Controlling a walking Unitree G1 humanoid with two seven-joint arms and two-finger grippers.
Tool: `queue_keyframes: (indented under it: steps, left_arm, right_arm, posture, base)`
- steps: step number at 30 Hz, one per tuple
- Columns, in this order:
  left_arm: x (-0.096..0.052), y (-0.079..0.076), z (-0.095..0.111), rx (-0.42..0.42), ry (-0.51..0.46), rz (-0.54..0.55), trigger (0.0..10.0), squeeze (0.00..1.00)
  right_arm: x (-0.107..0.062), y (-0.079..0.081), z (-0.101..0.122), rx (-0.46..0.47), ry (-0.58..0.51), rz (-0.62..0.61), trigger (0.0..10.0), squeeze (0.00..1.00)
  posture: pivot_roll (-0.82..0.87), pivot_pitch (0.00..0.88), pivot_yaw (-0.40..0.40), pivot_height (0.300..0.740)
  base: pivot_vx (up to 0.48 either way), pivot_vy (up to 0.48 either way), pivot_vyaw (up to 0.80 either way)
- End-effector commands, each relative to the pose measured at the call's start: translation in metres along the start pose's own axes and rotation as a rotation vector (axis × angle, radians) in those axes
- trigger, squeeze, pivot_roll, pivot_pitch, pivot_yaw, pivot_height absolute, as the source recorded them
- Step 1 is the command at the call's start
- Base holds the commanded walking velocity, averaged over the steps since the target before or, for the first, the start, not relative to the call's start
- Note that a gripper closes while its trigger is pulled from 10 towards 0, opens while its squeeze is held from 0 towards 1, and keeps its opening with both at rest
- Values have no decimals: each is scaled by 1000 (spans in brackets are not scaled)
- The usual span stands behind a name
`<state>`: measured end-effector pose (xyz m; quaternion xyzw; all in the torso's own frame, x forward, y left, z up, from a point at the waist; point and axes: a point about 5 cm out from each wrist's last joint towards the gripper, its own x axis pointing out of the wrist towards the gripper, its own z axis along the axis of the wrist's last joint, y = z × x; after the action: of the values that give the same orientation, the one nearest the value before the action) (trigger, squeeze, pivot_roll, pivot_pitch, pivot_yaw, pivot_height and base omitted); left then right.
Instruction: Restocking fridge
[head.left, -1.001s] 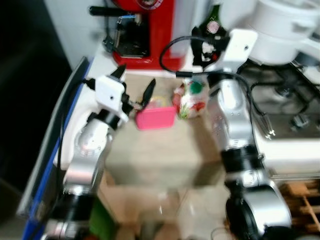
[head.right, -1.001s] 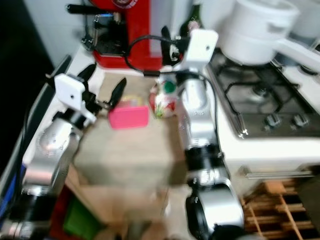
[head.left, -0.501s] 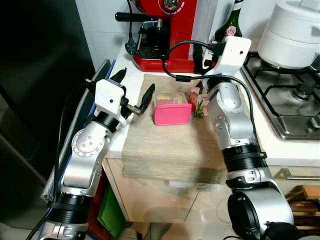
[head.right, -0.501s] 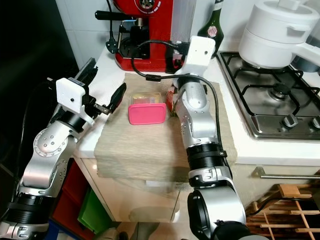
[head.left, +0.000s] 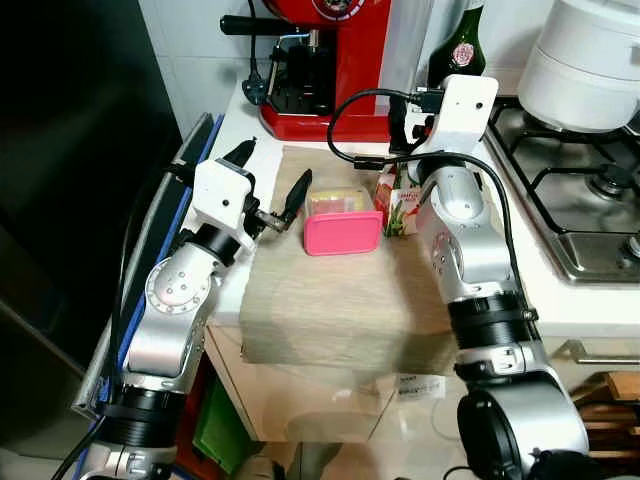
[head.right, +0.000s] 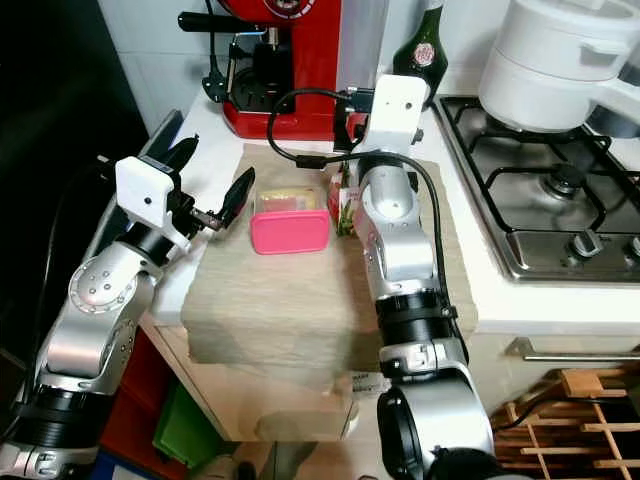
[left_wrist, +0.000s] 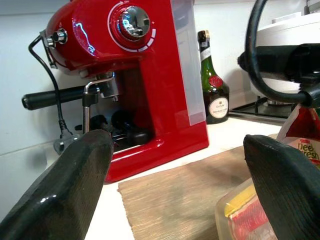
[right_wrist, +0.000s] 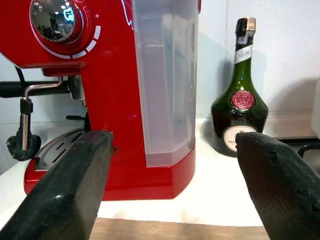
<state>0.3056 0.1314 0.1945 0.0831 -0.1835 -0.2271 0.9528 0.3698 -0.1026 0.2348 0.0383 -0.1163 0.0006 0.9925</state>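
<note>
The pink-lidded food box (head.left: 343, 221) stood on the mat on the counter (head.left: 590, 305), long axis running left to right. The left pincer (head.left: 271, 184), fingers spread and empty, hovered just beside its left end, the nearer arm. The right pincer (right_wrist: 175, 195), also spread and empty, hung above the small carton (head.left: 399, 203) to the box's right.

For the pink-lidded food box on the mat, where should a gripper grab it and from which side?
Probably across the short ends of the pink-lidded box, coming from above: it stands on its long side on the mat. The open left gripper is nearest, beside its left end; the carton crowds its right end.
</note>
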Motion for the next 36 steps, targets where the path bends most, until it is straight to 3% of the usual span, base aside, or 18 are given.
queue_keyframes:
  steps: [1, 5, 17, 20, 21, 24, 25, 29, 36]
  left_arm:
    - [-2, 1, 2, 17, 2, -8, 10000, 0]
    - [-2, 1, 3, 24, 4, -6, 10000, 0]
    - [-3, 2, 2, 26, 10, -1, 10000, 0]
    - [-2, 2, 2, 29, 10, -5, 10000, 0]
    - [-2, 2, 2, 30, 10, -5, 10000, 0]
    - [-2, 2, 2, 31, 10, -6, 10000, 0]
    - [-2, 2, 2, 32, 10, -6, 10000, 0]
    - [-2, 2, 2, 34, 13, -6, 10000, 0]
    - [-3, 1, 2, 37, 16, -11, 10000, 0]
  right_arm:
    - [-2, 0, 2, -6, 6, -9, 10000, 1000]
    - [-5, -6, -8, 8, 54, -37, 10000, 1000]
    - [-15, -14, -7, -39, 79, -40, 10000, 1000]
    - [-15, -13, -18, -33, 153, -33, 10000, 1000]
    - [-15, -13, -20, -28, 172, -33, 10000, 733]
    - [-16, -12, -25, -15, 198, -29, 10000, 733]
    - [-17, -11, -32, 6, 241, -23, 10000, 0]
    - [-21, -8, -45, 47, 321, -9, 10000, 0]
    - [-24, -7, -51, 102, 369, -7, 10000, 0]
  posture:
    - [90, 0, 21, 740]
    - [96, 0, 13, 740]
    - [86, 0, 16, 740]
    - [85, 0, 17, 740]
    - [86, 0, 16, 740]
    - [88, 0, 15, 740]
    - [89, 0, 15, 740]
    - [91, 0, 17, 740]
    - [89, 0, 18, 740]
  base:
    - [0, 0, 0]
    - [0, 0, 0]
    - [0, 0, 0]
    - [0, 0, 0]
    - [0, 0, 0]
    - [0, 0, 0]
    - [0, 0, 0]
    - [0, 0, 0]
    - [0, 0, 0]
